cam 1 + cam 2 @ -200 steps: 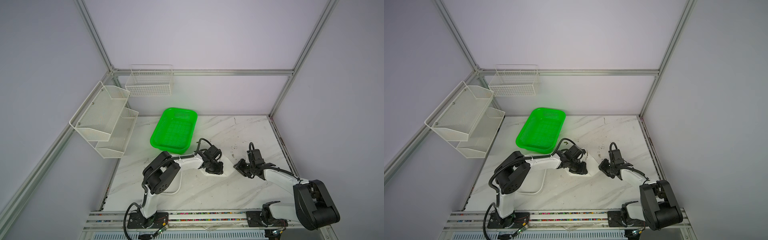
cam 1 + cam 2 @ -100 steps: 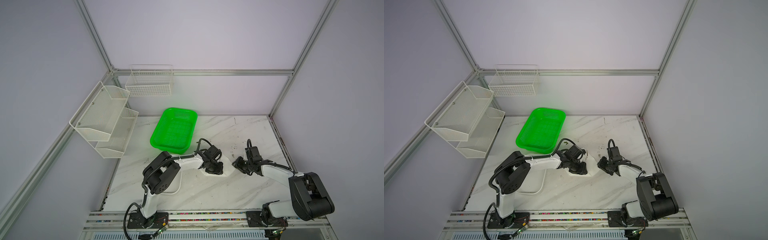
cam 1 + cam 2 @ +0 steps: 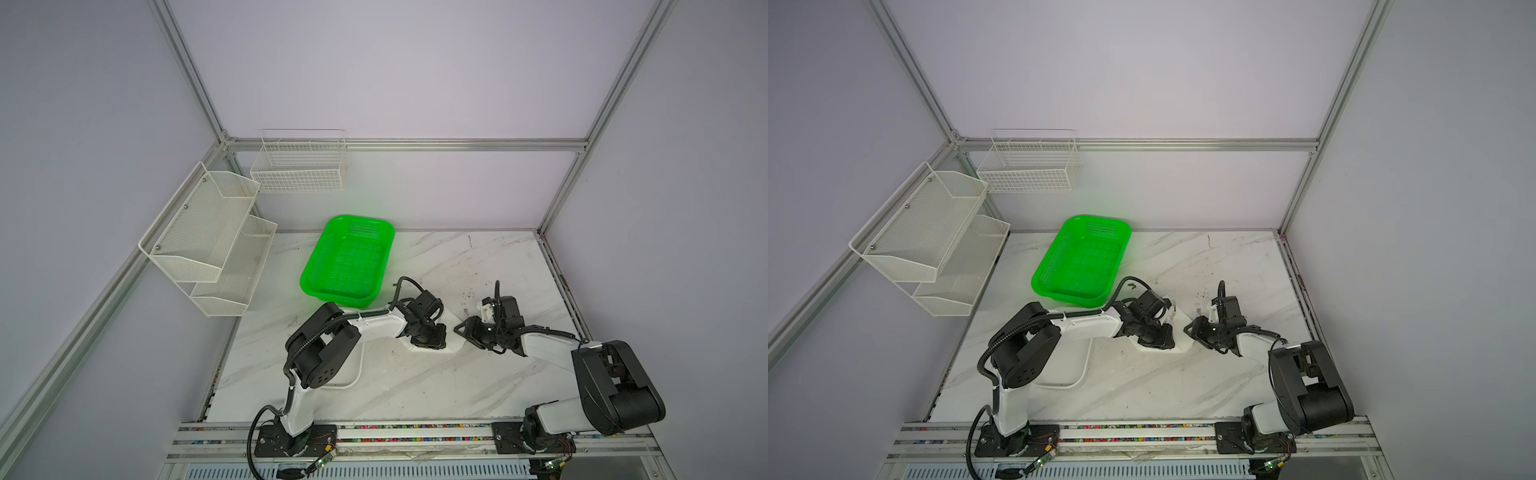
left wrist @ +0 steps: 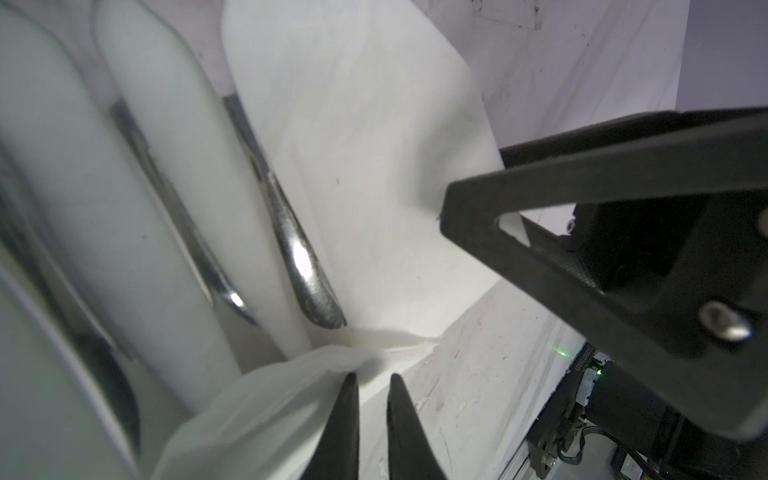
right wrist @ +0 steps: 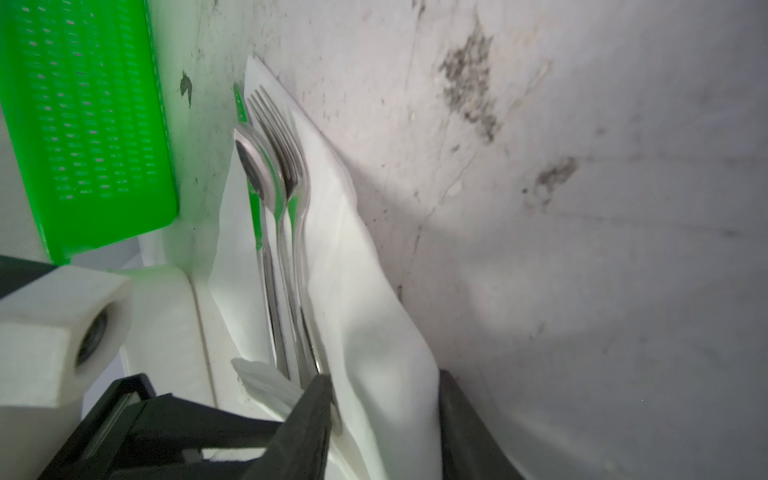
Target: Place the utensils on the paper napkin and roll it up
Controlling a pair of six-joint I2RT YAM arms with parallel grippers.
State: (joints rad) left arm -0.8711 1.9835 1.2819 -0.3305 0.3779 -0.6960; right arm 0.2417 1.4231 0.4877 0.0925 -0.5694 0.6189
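Steel utensils (image 5: 291, 257) lie together on the napkin (image 5: 365, 291) near the table (image 5: 582, 249) centre; rolling appears to be in hand. Next move likely calls for carrying the raised fold over the handles (keep them aligned). Right gripper (image 5: 382, 376) stands half open astride that fold. Left gripper (image 4: 372, 376) is nearly closed, napkin edge bunched at one tip; grip cannot be confirmed

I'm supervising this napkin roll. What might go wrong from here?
1. The right tool stands open around a raised fold of the thin white paper napkin; unheld, the fold may flop back flat.
2. The slim silver metal utensils lie loose with their heads near the napkin's end, so rolling may push them out.
3. The left tool sits at a bunched napkin corner; pulling there might tear the paper.
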